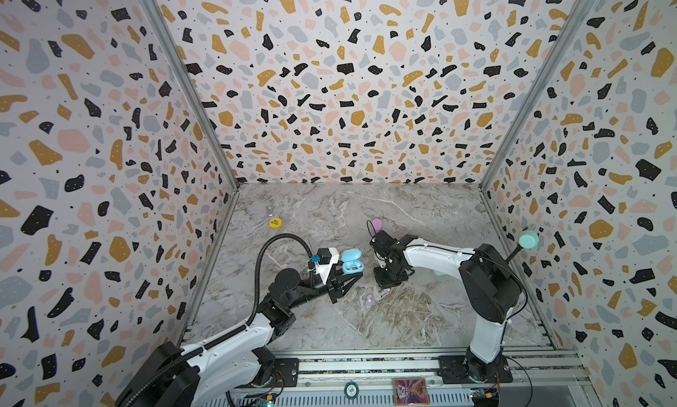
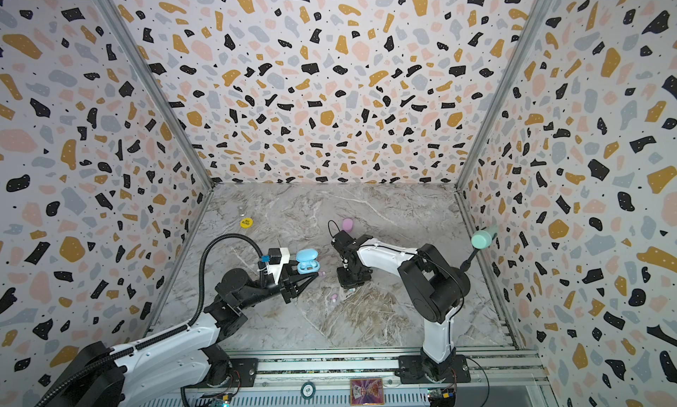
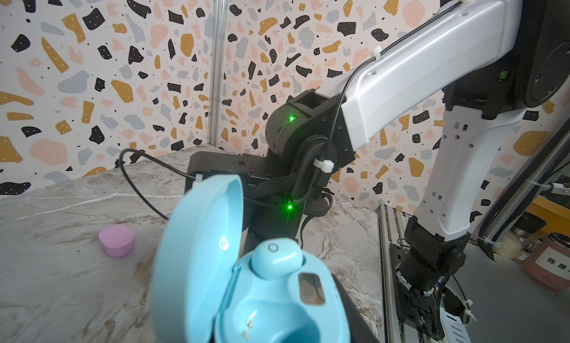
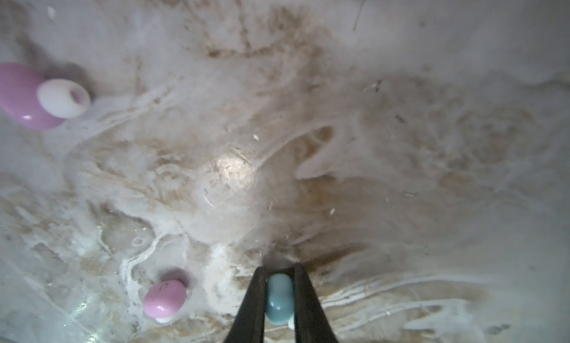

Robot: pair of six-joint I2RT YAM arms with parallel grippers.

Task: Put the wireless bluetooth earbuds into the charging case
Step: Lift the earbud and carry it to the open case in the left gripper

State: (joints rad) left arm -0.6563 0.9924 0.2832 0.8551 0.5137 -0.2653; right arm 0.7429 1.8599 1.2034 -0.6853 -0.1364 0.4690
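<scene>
The left claw (image 1: 347, 272) clamps the open case (image 3: 197, 249) — one bud (image 3: 274, 258) seated; the right claw (image 4: 279, 269), right of the case, pinches a second bud (image 4: 278, 299).

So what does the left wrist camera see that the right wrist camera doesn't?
Only the left wrist view: the open blue case, one blue earbud seated in it, the socket beside it empty, a closed pink case, and the right arm.
Only the right wrist view: the right claw shut on a second blue earbud, a near pink earbud and a far pink earbud lying loose.
Both: the marble table.
</scene>
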